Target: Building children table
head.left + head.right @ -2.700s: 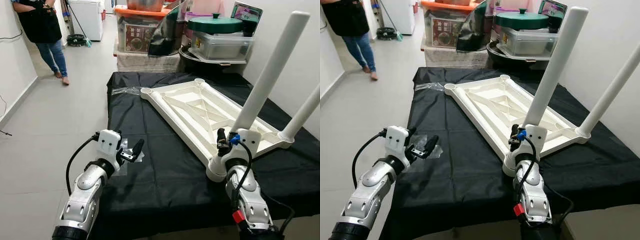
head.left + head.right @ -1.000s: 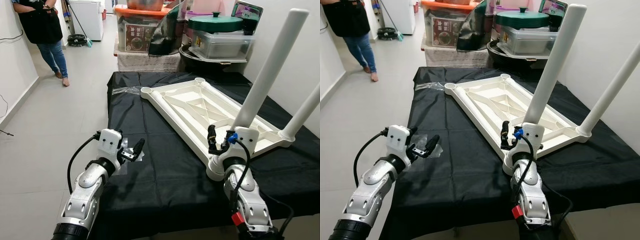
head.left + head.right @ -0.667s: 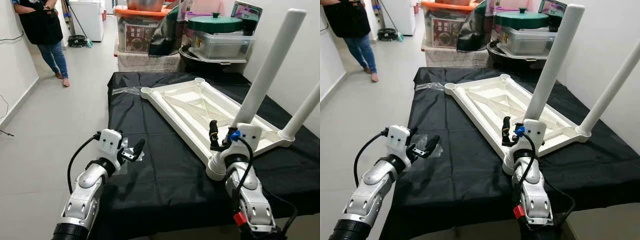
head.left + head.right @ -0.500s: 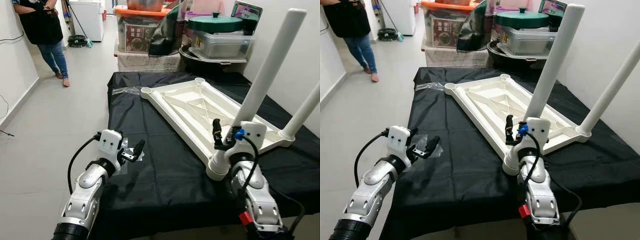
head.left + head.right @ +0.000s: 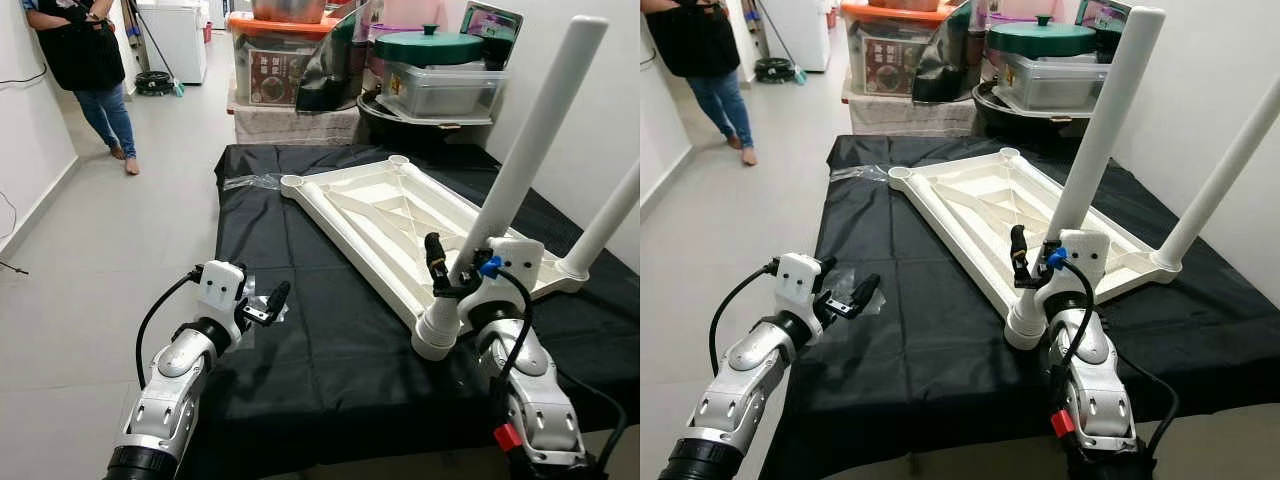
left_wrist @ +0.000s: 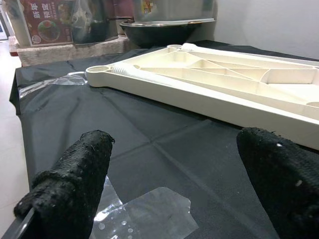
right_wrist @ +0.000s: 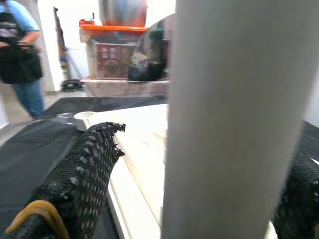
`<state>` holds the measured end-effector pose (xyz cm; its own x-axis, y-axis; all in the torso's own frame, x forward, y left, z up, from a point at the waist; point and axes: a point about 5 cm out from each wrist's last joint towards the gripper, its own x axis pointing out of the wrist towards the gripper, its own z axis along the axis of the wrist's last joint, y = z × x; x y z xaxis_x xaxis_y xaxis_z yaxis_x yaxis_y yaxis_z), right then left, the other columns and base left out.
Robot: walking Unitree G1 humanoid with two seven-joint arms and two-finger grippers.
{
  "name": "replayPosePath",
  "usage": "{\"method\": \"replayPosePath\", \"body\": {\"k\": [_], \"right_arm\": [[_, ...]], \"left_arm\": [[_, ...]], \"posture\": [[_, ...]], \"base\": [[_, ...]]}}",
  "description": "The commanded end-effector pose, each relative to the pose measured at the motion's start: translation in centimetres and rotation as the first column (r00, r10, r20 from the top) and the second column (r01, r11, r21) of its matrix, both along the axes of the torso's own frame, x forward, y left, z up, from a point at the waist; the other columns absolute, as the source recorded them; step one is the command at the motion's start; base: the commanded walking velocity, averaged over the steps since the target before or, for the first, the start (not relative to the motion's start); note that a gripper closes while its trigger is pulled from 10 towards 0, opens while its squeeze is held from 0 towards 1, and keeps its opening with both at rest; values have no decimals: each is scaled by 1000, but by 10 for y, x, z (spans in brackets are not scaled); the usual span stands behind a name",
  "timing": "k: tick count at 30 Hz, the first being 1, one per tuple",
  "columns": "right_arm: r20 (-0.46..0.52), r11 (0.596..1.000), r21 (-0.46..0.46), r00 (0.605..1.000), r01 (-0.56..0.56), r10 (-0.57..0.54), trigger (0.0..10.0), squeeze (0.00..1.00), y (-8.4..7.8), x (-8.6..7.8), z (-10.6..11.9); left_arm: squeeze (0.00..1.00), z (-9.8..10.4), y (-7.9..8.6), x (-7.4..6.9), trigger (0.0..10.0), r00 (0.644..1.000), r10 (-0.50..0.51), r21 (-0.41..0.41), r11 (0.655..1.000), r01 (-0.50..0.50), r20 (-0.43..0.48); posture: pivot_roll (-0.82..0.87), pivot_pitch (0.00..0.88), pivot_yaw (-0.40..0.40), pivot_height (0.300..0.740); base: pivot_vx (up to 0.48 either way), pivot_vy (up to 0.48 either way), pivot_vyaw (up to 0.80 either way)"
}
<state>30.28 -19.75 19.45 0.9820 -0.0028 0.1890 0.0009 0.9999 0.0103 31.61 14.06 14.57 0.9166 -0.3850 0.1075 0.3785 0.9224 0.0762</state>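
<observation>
The tabletop point(image 5: 400, 225) is lying upside down on the black cloth point(image 5: 330, 350), reaching the cloth's right edge, with bare cloth open to its left. Two legs point(image 5: 525, 150) are standing in its near corners. The right gripper point(image 5: 1040, 262) is straddling the nearer leg, fingers spread, not visibly clamping. The left gripper point(image 5: 268, 303) is hanging released over the plastic scrap point(image 6: 149, 216), left of the tabletop.

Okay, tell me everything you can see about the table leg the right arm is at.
The near table leg is a plain white tube, plastic by its look, with a rounded top. It stands in the nearest corner socket of the upturned white tabletop, leaning away to the right. The right pincer straddles its lower part, open, one black finger on either side.
</observation>
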Motion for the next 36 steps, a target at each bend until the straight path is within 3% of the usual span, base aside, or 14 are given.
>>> {"method": "replayPosePath", "body": {"k": [1, 9, 15, 24, 29, 36], "right_arm": [[-13, 999, -3, 999, -50, 50, 10000, 1000, 2, -1, 1], [-39, 983, -75, 986, -167, 165, 10000, 1000, -8, 2, 2], [-57, 977, -89, 980, -194, 190, 10000, 1000, -11, 3, 0], [-102, 986, -38, 983, -159, 155, 10000, 1000, -35, 13, -4], [-98, 986, -26, 982, -164, 161, 10000, 1000, -38, 14, -3], [-45, 965, 11, 964, -261, 261, 10000, 996, -47, 13, 7]], "left_arm": [[0, -2, 1, 0, 10000, 1000, -3, 6, 1000, 3, -5], [0, -4, 0, 0, 10000, 1000, -9, 7, 1000, 9, -10], [0, -4, 0, -1, 10000, 1000, -13, 8, 1000, 13, -11], [0, -5, 1, -2, 10000, 1000, -16, 15, 1000, 16, -15], [0, -6, 1, -2, 10000, 1000, -16, 15, 1000, 17, -15], [0, -6, 1, -3, 10000, 1000, -20, 19, 1000, 20, -17]], "posture": [[4, 0, -54, 740], [8, 0, -55, 740], [10, 0, -54, 740], [15, 0, -52, 740], [15, 0, -54, 740], [17, 0, -56, 740]], "base": [[0, 0, 0], [0, 0, 0], [0, 0, 0], [0, 0, 0], [0, 0, 0], [0, 0, 0]]}}
